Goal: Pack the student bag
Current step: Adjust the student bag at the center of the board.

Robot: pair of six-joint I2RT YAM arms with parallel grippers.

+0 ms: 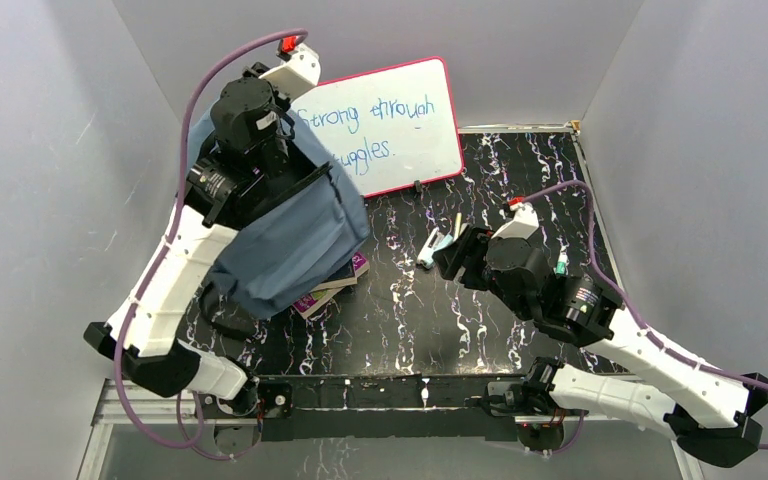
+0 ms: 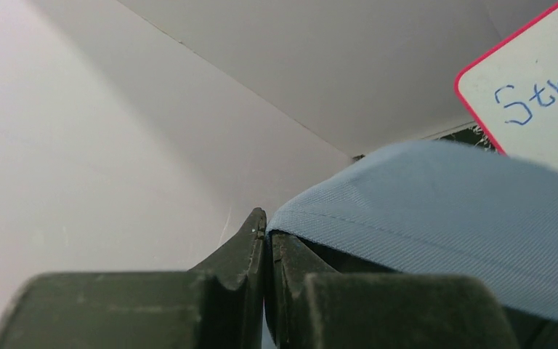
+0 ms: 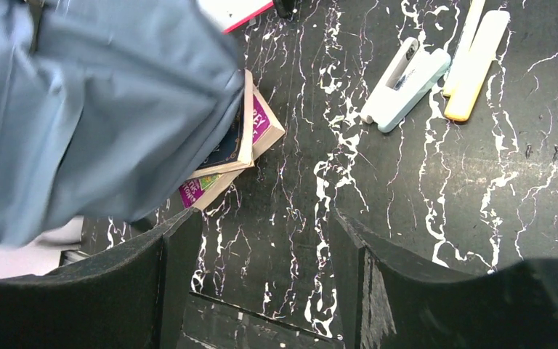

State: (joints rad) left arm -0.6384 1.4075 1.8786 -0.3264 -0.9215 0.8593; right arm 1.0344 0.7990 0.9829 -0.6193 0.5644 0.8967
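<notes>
Bag [image 1: 290,240]: lifted at the left side of the worktop [image 1: 440,320], hanging from my left pincer, lower edge over the books.
Left pincer [image 2: 265,231]: clenched on a hem of the bag's fabric.
Right pincer [image 3: 265,227]: released, holding nothing, above the worktop's middle.
Books [image 3: 243,145]: stacked, sticking out from under the bag; I cannot tell whether any part is inside.
Loose: stapler [image 3: 407,83] and two pale sticks [image 3: 476,62] toward the back edge, unpacked.
Progress: early, I judge; nothing visibly packed.
</notes>
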